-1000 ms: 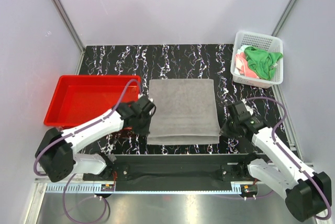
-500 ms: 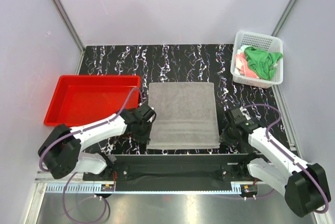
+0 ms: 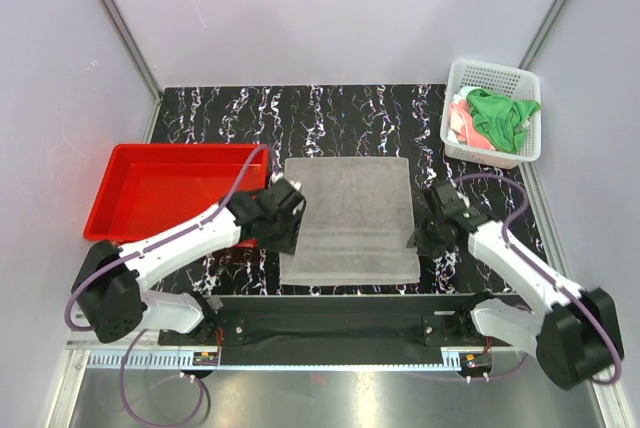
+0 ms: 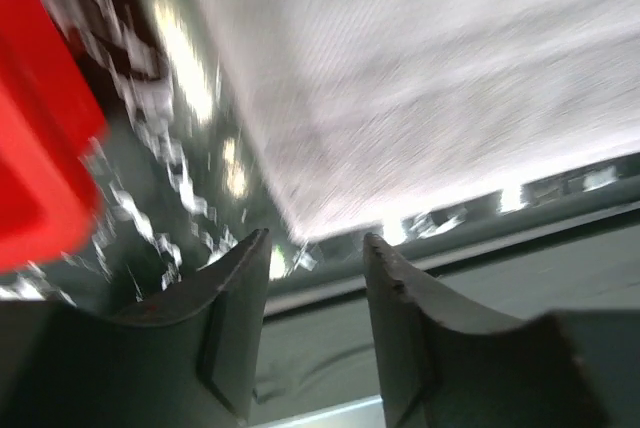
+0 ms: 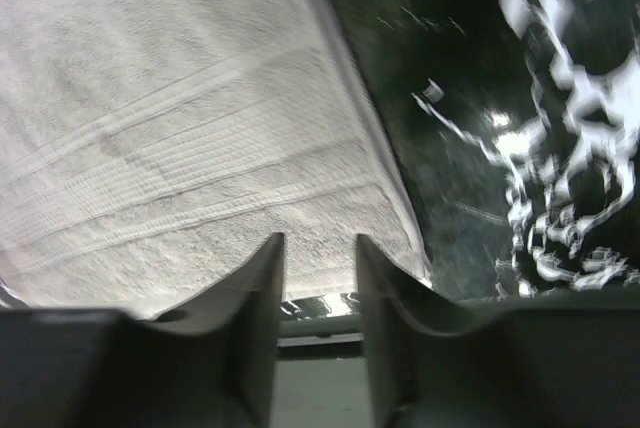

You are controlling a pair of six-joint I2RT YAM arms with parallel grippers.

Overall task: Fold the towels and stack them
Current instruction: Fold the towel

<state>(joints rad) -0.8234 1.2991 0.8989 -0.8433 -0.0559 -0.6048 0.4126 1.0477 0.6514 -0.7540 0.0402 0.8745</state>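
Centrally on the dark marbled worktop (image 3: 330, 113), the grey towel (image 3: 350, 210) is lying flat as a neat folded rectangle, with layered edges showing along its near side. Its terry surface is looking smooth and unwrinkled from above.

Over at the far right corner, the white perforated basket (image 3: 495, 72) is holding the bright green towel (image 3: 502, 116), bunched on top, and the salmon-pink towel (image 3: 462, 120), peeking out beside it at the left. At the worktop's left side the red tray (image 3: 170, 193) is sitting well apart from the basket.

The left end effector (image 3: 288, 233) is hovering at the grey towel's left edge near its near corner, and the right end effector (image 3: 418, 238) is hovering at the right edge near the other near corner. From above, how the jaws are standing is hard to make out.

The wrist cameras are filling that in. The left one, motion-blurred, is showing the fingers (image 4: 235, 318) parted with nothing between them, the towel's corner lying just beyond the tips and a piece of the red tray at the left. The right one is showing its fingers (image 5: 385, 328) likewise parted and gripping nothing, and it is revealing woven bands running across the towel's pile that the overhead view is showing only faintly.
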